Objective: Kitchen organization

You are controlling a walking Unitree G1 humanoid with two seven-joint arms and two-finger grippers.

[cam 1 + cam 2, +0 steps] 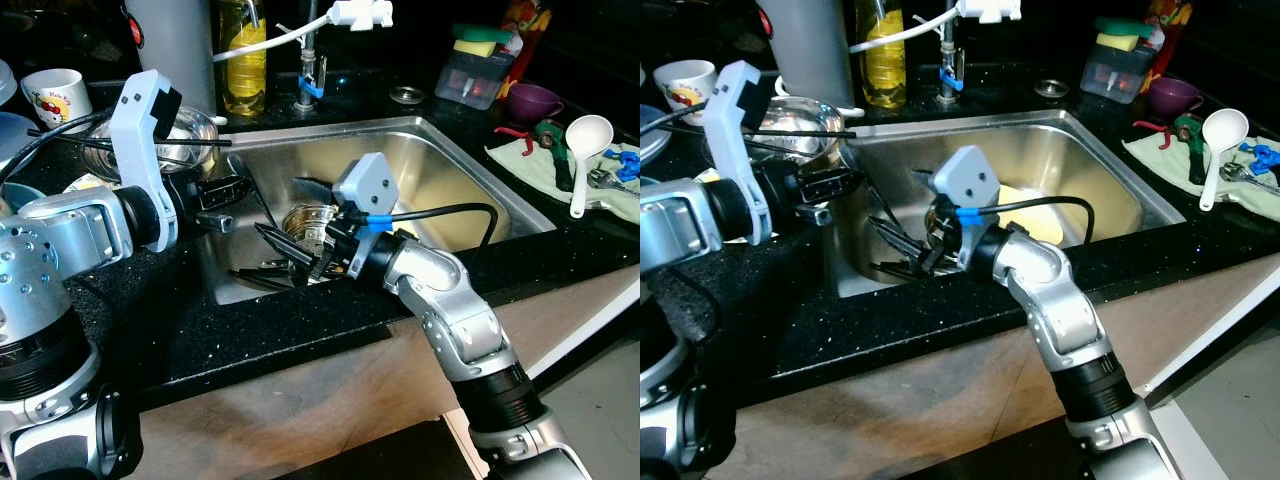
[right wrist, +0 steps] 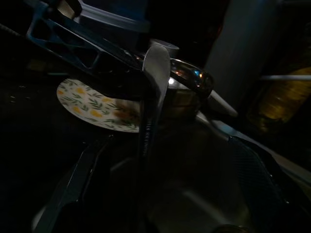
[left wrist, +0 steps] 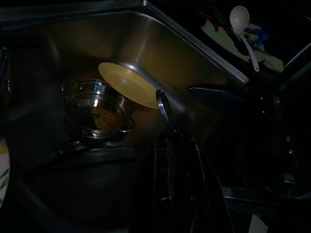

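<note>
Pointing upright, spoon handle point(image 2: 148, 116) in right claw point(image 2: 160, 204).

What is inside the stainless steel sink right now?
Inside the stainless steel sink: a small perforated steel pot, a pale yellow plate leaning beside it, and dark utensils. The right gripper hides part of the sink's bottom.
</note>
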